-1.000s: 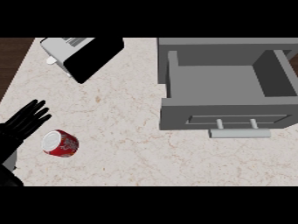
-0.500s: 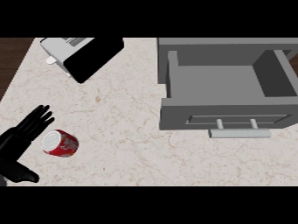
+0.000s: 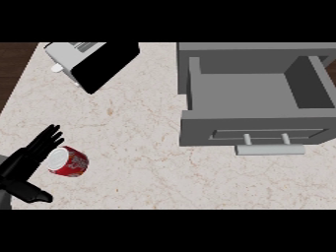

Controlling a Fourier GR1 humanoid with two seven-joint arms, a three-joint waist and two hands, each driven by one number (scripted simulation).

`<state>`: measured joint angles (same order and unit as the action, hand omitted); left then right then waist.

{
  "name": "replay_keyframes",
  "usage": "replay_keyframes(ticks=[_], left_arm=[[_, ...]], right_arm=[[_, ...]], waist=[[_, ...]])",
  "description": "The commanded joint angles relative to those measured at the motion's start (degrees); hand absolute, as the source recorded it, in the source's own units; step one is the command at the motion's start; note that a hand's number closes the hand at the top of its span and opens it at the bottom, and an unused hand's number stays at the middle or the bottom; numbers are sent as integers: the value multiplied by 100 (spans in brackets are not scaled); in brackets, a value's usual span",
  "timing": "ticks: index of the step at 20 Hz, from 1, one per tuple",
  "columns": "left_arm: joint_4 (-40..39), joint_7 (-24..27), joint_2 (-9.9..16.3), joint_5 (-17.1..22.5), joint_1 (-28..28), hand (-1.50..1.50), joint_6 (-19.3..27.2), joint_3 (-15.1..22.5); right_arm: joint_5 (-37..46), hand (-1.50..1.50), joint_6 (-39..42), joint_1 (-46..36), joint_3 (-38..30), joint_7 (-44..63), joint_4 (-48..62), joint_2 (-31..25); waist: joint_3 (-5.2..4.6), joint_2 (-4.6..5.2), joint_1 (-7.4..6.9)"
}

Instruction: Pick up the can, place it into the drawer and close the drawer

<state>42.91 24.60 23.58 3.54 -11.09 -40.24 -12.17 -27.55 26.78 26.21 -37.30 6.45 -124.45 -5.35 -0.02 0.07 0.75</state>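
Red cylindrical metal can stands upright at the counter's near left, touching the open left hand just left of it; open grey drawer sits well apart, far right.

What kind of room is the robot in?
Probably a kitchen. There's a marbled stone counter, a toaster at its back edge, an open grey drawer, and a red can standing beside the robot's left hand.
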Motion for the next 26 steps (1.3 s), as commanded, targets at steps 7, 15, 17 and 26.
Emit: replay_keyframes(ticks=[7,15,17,26], left_arm=[[-1394,933,-95,-367,-520,-150,-192,129],[-2118,1234,-239,-466,-843,-150,-71,179],[-1970,1024,-190,-303,-849,-150,-298,138],[-2163,721,-335,-150,-1237,150,-991,221]], right_arm=[[-180,-150,344,44,-233,97,-48,123],[-222,-150,92,-155,-251,590,-287,78],[-25,-150,106,-94,-148,533,-471,336],[-334,-150,138,-52,-169,756,-697,381]], waist=[[-4,-1,13],[-11,15,22],[-6,3,-11],[-11,7,11]])
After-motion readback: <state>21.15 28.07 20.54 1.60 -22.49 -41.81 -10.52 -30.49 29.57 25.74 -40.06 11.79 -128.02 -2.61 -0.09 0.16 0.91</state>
